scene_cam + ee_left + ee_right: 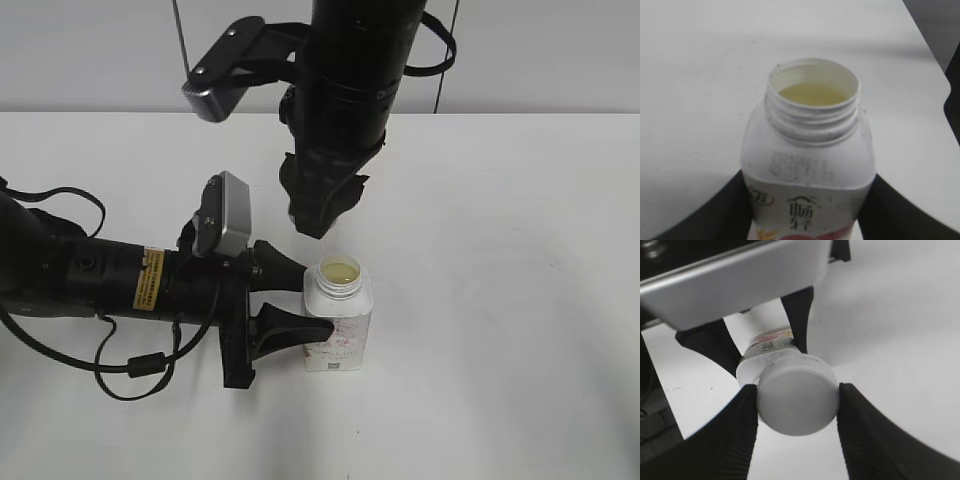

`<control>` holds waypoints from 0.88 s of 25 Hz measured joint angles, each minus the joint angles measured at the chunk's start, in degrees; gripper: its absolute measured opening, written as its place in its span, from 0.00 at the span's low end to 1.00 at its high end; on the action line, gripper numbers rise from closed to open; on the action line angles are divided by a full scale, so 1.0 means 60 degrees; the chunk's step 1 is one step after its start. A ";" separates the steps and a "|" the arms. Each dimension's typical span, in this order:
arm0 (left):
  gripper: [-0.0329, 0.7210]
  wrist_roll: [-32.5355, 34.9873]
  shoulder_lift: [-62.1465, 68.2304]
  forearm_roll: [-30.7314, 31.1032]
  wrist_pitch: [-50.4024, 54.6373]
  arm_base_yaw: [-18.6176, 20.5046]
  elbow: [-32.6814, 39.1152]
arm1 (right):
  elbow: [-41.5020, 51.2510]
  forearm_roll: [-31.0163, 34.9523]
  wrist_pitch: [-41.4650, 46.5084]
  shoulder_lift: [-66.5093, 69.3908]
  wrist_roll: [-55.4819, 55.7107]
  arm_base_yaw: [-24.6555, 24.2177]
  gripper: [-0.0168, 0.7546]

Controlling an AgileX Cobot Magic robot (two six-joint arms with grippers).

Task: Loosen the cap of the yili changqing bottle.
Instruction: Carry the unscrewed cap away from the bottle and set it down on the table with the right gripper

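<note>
Both pincers grip: left [285, 300] bottle [338, 320], right [797, 407] cap [797, 399].

The yili changqing bottle [338, 318] stands upright on the table [520, 300] with its neck open and pale liquid showing inside; its left flank is blocked by the left gripper [290, 300], whose 2 fingers press against the front and back faces; the long left arm [90, 280] and its cable fill the table to the left; directly above the mouth hangs the right gripper [322, 222], its 2 fingers clamped on the cap [796, 395], leaving only a small gap over the neck; the table to the right and front of the bottle lies bare.
</note>
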 joint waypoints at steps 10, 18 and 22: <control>0.55 0.0000 0.0000 0.0000 0.0000 0.0000 0.0000 | 0.0000 -0.0410 0.0000 -0.0241 0.3964 -0.0631 0.52; 0.55 0.0000 0.0000 0.0000 -0.0021 0.0000 0.0000 | 0.0064 -0.0252 0.0000 -0.1022 0.4740 -0.2320 0.52; 0.55 0.0000 0.0000 0.0000 -0.0059 0.0000 0.0000 | 0.0732 -0.0234 0.0000 -0.1445 0.4903 -0.3190 0.52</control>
